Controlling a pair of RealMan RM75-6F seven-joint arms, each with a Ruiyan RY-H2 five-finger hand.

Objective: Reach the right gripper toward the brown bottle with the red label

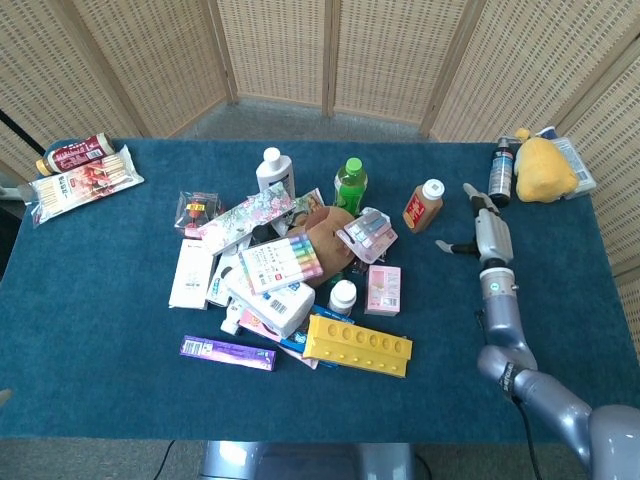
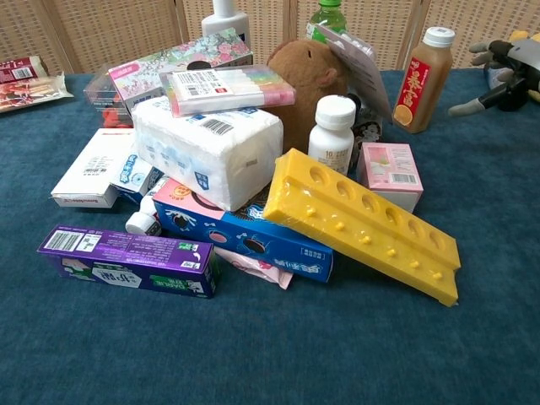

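Note:
The brown bottle with the red label (image 1: 423,205) and white cap stands upright on the blue table, right of the pile; it also shows in the chest view (image 2: 422,78). My right hand (image 1: 478,232) hovers to the right of the bottle, a short gap away, fingers spread and holding nothing. In the chest view the right hand (image 2: 503,78) sits at the right edge, thumb pointing toward the bottle. My left hand is not visible in either view.
A pile fills the table's middle: green bottle (image 1: 350,185), white bottle (image 1: 273,170), brown plush (image 2: 310,76), marker box (image 1: 282,262), yellow tray (image 1: 357,345), pink box (image 1: 384,289). A dark bottle (image 1: 501,172) and yellow plush (image 1: 543,168) lie far right. Snack packs (image 1: 85,180) lie far left.

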